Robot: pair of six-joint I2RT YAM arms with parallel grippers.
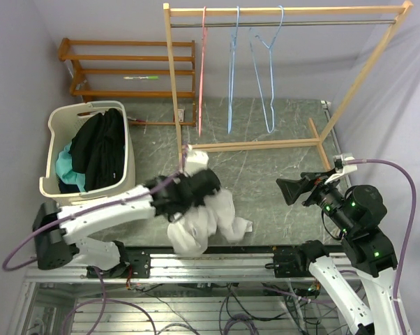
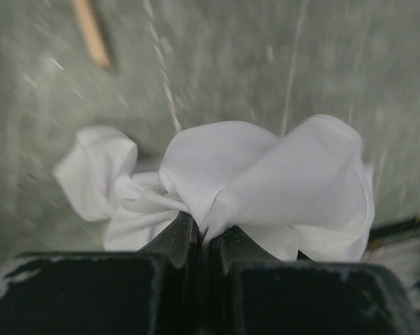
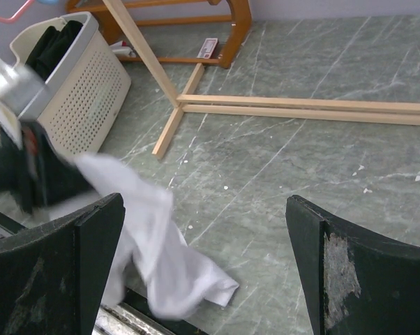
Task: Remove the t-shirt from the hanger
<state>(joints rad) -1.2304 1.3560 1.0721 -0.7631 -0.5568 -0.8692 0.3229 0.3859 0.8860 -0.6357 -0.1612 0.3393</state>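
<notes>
My left gripper [image 1: 214,184] is shut on a bunched white t-shirt [image 1: 196,229] and holds it above the near edge of the floor. In the left wrist view the jaws [image 2: 204,227] pinch a fold of the t-shirt [image 2: 266,174], which hangs below in loose lobes. A thin pink curved piece [image 1: 187,152], part of the hanger on the rack, shows in the right wrist view [image 3: 11,14]. My right gripper [image 1: 285,190] is open and empty, to the right of the shirt. Its view [image 3: 204,209] shows the t-shirt [image 3: 161,258] hanging blurred at the left.
A wooden clothes rack [image 1: 178,105] stands behind, with a pink hanger [image 1: 201,70] and two blue hangers [image 1: 232,70] on its rail. A cream laundry basket [image 1: 56,125] with dark clothes is at the left. A wooden shelf [image 1: 126,59] stands at the back left.
</notes>
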